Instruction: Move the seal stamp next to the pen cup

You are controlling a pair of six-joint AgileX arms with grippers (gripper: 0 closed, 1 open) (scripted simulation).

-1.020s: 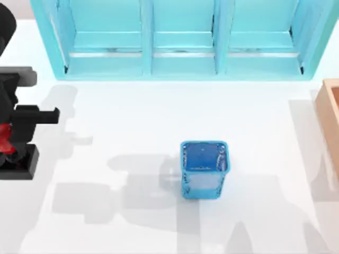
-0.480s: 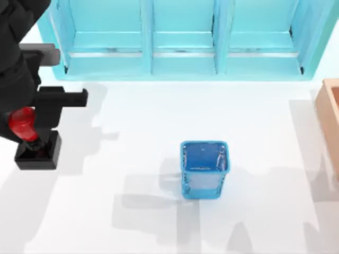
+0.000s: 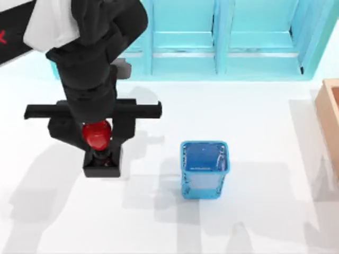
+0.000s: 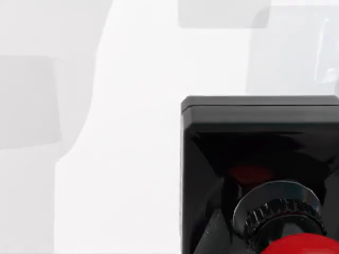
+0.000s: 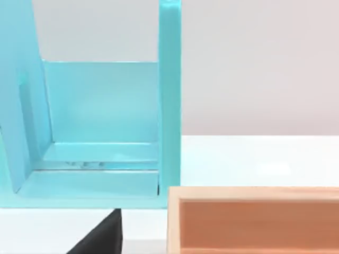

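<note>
The left gripper (image 3: 98, 138) grips, apparently closed on its glossy red knob, the black-based seal stamp (image 3: 100, 153), left of the translucent bright-blue square pen cup (image 3: 204, 168), a gap between them.

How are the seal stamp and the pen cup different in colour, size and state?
The seal stamp is opaque, a red knob on a black square base; the pen cup is translucent bright blue. The seal stamp is smaller than the pen cup. The seal stamp is held by the left gripper, to the pen cup's left, while the pen cup stands free on the table. Both have square outlines.
</note>
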